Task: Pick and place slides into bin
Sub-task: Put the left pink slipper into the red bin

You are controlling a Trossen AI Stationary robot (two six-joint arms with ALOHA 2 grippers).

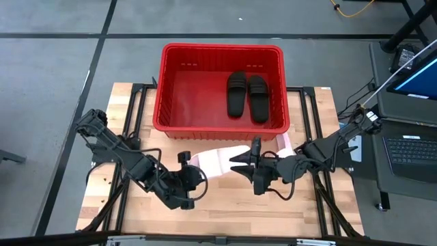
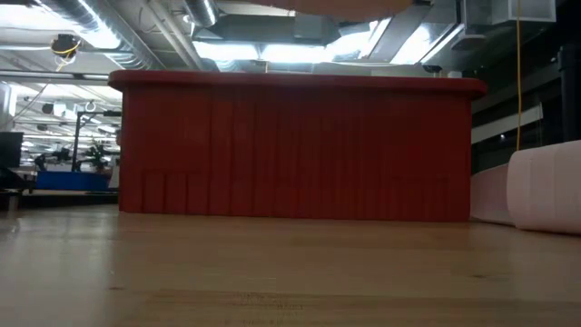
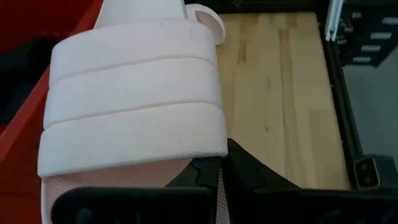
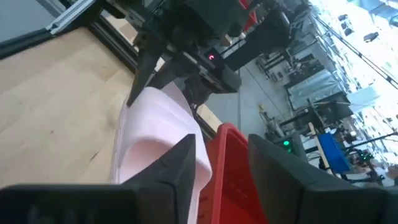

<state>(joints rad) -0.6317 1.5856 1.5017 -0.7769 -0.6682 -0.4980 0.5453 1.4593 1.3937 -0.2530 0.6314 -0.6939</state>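
The red bin (image 1: 222,47) stands at the table's far middle and holds two black slides (image 1: 237,93) (image 1: 258,97) side by side. One pale pink slide (image 1: 217,161) hangs above the table in front of the bin, between my two grippers. It also shows at the top edge of the low view (image 2: 336,4). My left gripper (image 1: 185,161) is shut on its strap end. My right gripper (image 1: 240,164) is open at its other end. A second pink slide (image 1: 283,142) lies on the table by the bin's near right corner. My left gripper holds the pink slide at its toe end, just below the wide strap (image 3: 186,163). The fingers (image 3: 249,177) come at a slant from the table's left, along the slide. The strap hides the exact place of contact. The slide is lifted clear and about level. My right gripper's open fingers (image 4: 180,165) stand at the slide's heel end (image 4: 149,149), coming from the table's right. I cannot tell whether they touch it.
The bin's near wall (image 2: 290,145) stands just beyond the held slide. The second pink slide (image 2: 545,191) shows at the right in the low view. Bare wood (image 1: 225,205) lies toward the near edge. A laptop (image 1: 410,147) sits off the table's right side.
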